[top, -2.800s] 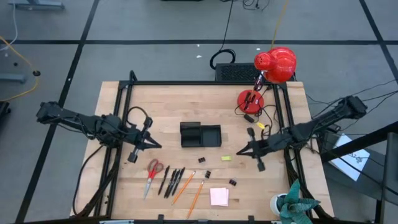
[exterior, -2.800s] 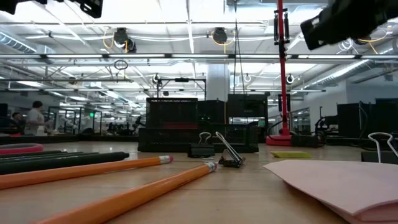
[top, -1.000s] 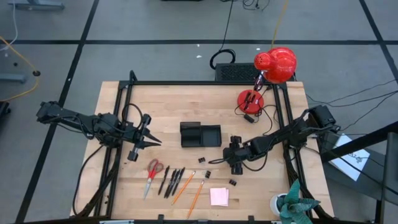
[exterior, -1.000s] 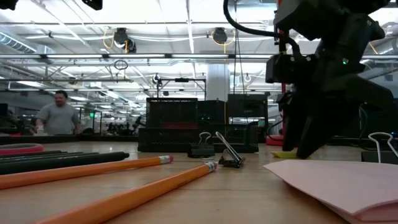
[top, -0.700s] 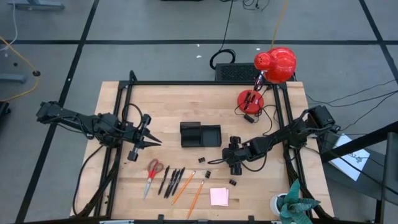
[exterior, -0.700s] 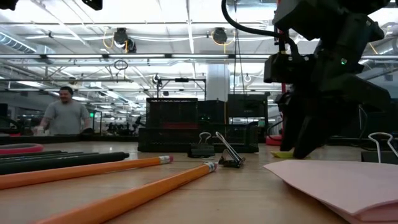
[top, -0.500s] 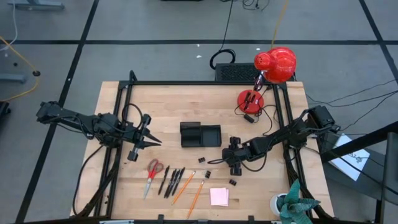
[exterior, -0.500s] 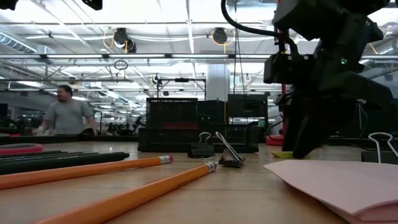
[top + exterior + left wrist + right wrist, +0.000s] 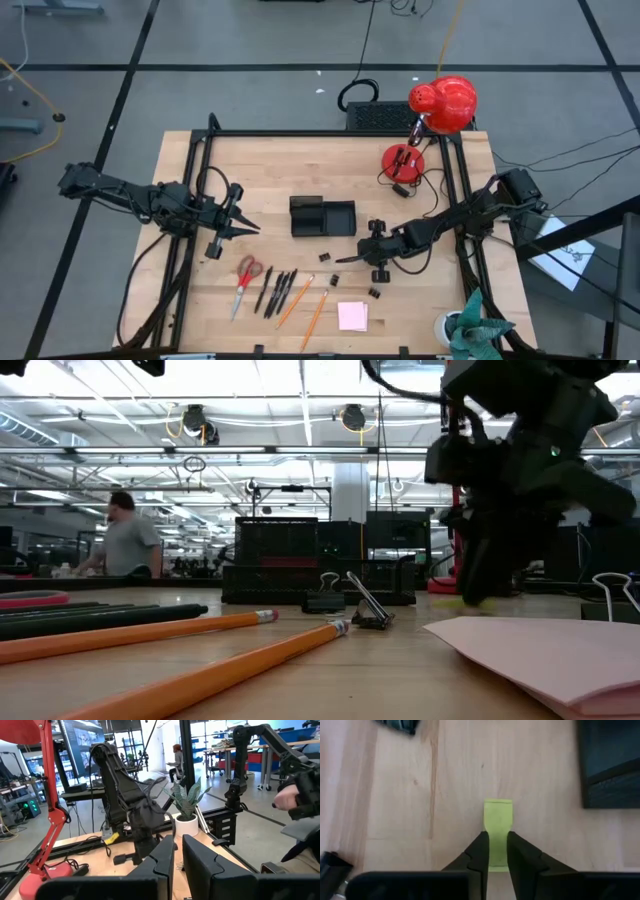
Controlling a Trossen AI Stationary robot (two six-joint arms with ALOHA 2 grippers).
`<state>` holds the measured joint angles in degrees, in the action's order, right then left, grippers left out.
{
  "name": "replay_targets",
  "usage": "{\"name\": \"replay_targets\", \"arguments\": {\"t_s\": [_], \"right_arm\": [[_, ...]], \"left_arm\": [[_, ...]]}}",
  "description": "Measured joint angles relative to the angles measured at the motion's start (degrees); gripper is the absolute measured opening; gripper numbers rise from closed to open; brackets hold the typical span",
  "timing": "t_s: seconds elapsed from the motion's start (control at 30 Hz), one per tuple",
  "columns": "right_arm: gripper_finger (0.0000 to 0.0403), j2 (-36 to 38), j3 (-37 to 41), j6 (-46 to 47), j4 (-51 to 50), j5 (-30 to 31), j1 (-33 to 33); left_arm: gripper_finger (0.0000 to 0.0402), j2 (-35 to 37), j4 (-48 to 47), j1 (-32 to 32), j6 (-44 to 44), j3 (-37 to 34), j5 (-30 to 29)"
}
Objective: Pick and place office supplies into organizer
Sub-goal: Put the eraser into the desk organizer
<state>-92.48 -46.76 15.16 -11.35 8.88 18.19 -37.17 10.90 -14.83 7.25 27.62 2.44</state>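
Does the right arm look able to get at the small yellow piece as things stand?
Probably yes. The right claw already has its fingers on either side of the yellow piece, which lies on bare wood beside the organizer. Nothing blocks it.

The small piece [image 9: 498,832] is pale yellow-green against light, grained wood of the table [image 9: 270,165]. The scissors [image 9: 244,275] have red handles, the pencils [image 9: 305,305] are orange, the pens [image 9: 277,292] black, and the sticky-note pad [image 9: 352,316] pale pink. The organizer [image 9: 322,217] is black, the lamp [image 9: 440,105] bright red.
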Motion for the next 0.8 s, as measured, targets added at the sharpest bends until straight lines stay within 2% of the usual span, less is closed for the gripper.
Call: {"name": "replay_targets", "arguments": {"t_s": [0.23,0.5,0.8], "right_arm": [[0.0051,5.0,-0.1,-0.8,1.6,1.5,0.0],[0.0051,5.9,-0.1,-7.4,12.3,1.7,-0.7],[0.0050,5.9,-0.2,-12.2,22.5,4.6,-4.8]], "left_arm": [[0.0047,0.0,0.0,0.0,0.0,0.0,0.0],[0.0047,0.0,-0.1,0.0,0.0,0.0,0.0],[0.0047,0.0,-0.3,0.0,0.0,0.0,0.0]]}}
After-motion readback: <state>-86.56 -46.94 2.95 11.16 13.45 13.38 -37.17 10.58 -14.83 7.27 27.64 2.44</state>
